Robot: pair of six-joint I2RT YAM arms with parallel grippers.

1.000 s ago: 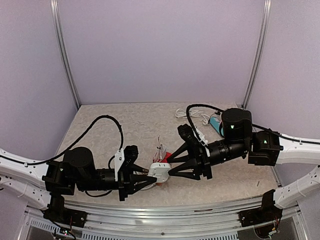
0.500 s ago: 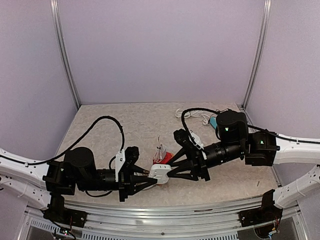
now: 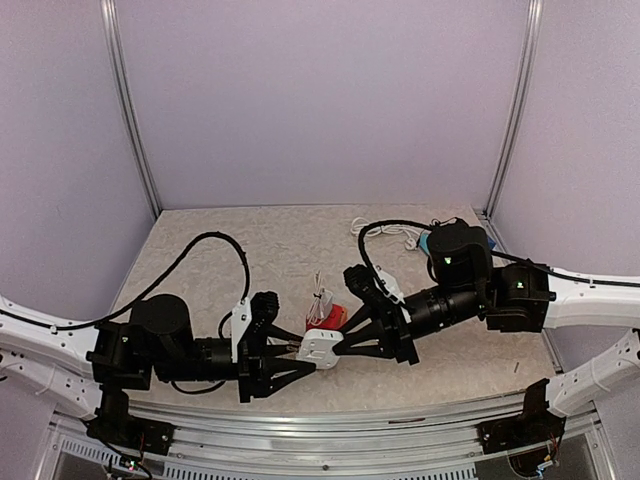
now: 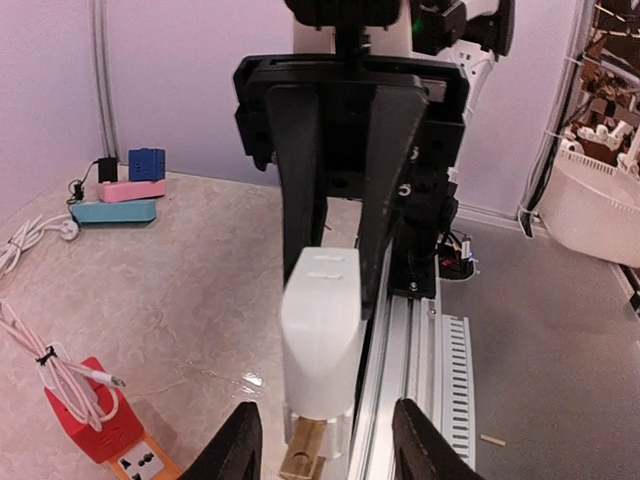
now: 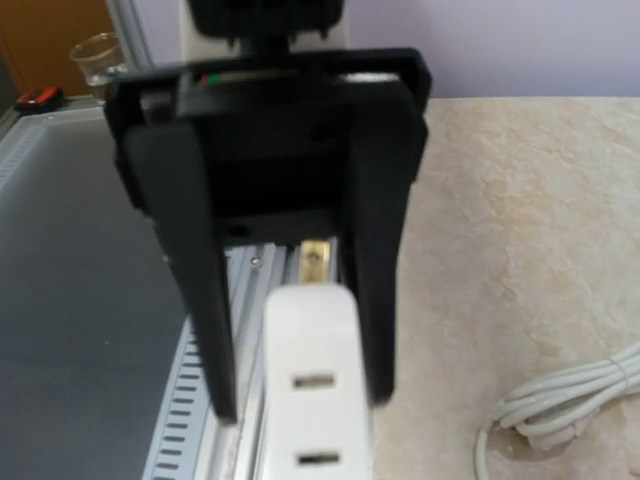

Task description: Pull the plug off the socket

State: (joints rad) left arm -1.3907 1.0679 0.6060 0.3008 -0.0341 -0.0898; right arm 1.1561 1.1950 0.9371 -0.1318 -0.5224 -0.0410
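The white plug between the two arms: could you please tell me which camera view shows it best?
The left wrist view: the white plug shows nearly whole, slotted end to brass prong. The right wrist view shows mainly its slotted face, cut off by the frame's bottom edge; the top view shows a small white shape.

White adapter [image 5: 315,400] runs off the bottom edge — red power strip [image 4: 90,415] likewise cropped

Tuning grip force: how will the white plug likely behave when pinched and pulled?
Probably rigid: the white plug is a hard-looking moulded block with brass prongs. Its smooth sides may slip in the narrow pinch of the right gripper. Likely light: that pinch alone seems to carry it, the left gripper open around it.
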